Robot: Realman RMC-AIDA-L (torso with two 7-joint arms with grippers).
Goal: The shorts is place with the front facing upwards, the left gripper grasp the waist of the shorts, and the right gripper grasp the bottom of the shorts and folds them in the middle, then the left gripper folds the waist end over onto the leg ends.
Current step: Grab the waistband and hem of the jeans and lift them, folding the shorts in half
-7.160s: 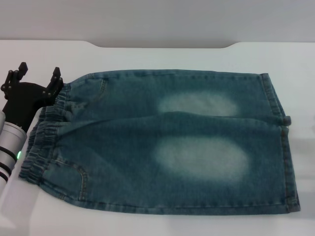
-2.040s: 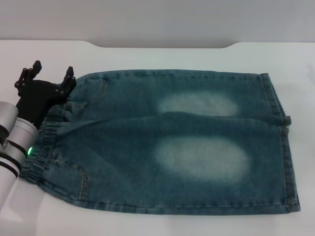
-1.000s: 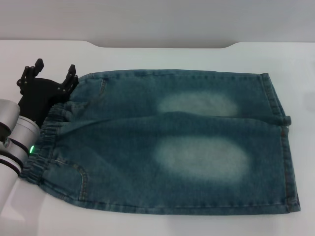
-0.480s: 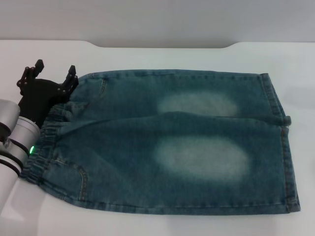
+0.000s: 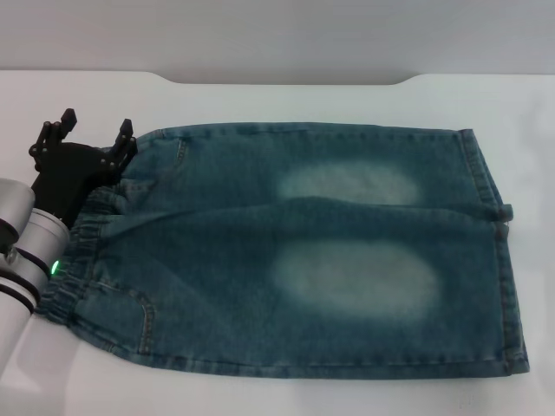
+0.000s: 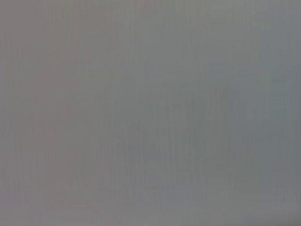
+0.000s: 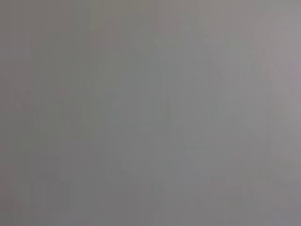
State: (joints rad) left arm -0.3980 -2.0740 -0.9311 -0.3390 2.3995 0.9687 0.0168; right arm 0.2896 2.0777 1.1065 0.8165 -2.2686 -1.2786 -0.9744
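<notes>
Denim shorts (image 5: pixel 303 251) lie flat, front up, on a white table (image 5: pixel 286 97), waist (image 5: pixel 78 251) toward the robot's left. The left gripper (image 5: pixel 89 139) hovers wide open at the band's far corner, apparently lining up its grasp. No container shows; the right gripper is unseen.

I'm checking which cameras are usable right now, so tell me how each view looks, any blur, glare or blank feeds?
Head view: evenly lit and in focus, soft shadows only, no glare on the shorts or the white table; the left end effector is plain at the waist. Left wrist view: featureless grey, nothing recognisable. Right wrist view: the same blank grey.
</notes>
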